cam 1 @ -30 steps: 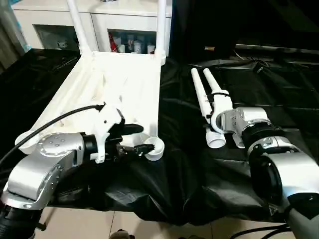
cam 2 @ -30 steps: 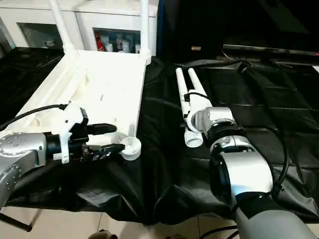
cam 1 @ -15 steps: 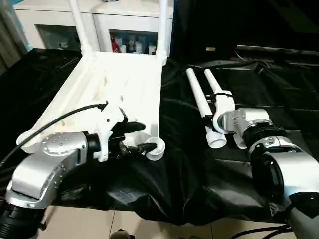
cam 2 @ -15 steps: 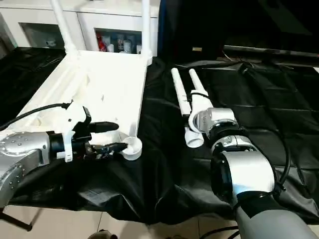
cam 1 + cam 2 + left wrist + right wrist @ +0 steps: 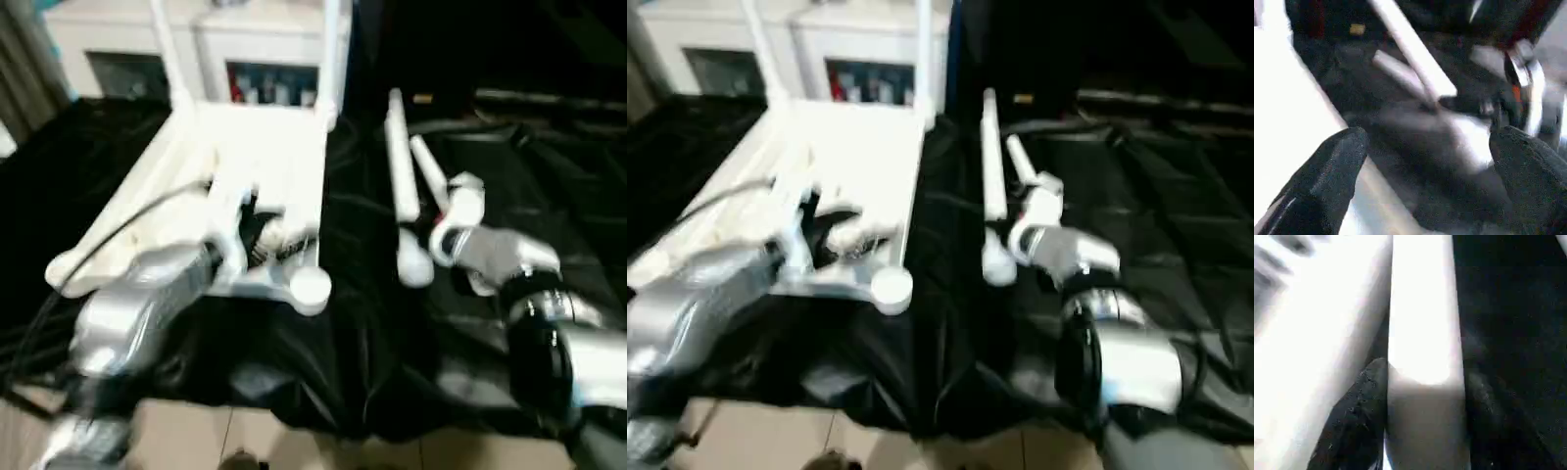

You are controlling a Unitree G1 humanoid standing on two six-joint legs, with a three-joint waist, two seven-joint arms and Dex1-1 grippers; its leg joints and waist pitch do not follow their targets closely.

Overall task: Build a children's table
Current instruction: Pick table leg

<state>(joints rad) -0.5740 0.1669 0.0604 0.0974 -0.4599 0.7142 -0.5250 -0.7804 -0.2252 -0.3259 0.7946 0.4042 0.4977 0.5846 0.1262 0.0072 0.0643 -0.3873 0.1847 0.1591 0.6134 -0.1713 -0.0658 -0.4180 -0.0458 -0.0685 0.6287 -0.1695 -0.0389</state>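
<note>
Children's table [image 5: 257,162] lies upside down on black cloth [image 5: 372,333], left-center of the head frames, long axis running from lower left up toward the top center. Two fitted legs [image 5: 331,59] stand upright at its far corners, going out the top edge. Round leg socket [image 5: 312,287] at the near right corner, just left of frame center.

Two loose legs right of the tabletop, center-right of frame. One loose leg [image 5: 992,191] points thin end up toward the top edge, thick end toward the bottom, long axis near vertical in the picture. Second loose leg [image 5: 429,174] beside it, tilted with its thin end up-left.

Left gripper [image 5: 1430,161]: fingers [image 5: 1327,181] spread wide, nothing between them; it sits over the near edge of the tabletop. Left wrist view adds the loose legs and the right arm across the cloth.

Right gripper [image 5: 1425,426]: fingers [image 5: 1359,421] clamped on either side of a white leg, grasping it; head views are too blurred to tell which of the two. White cabinet [image 5: 196,49] across the top left.
</note>
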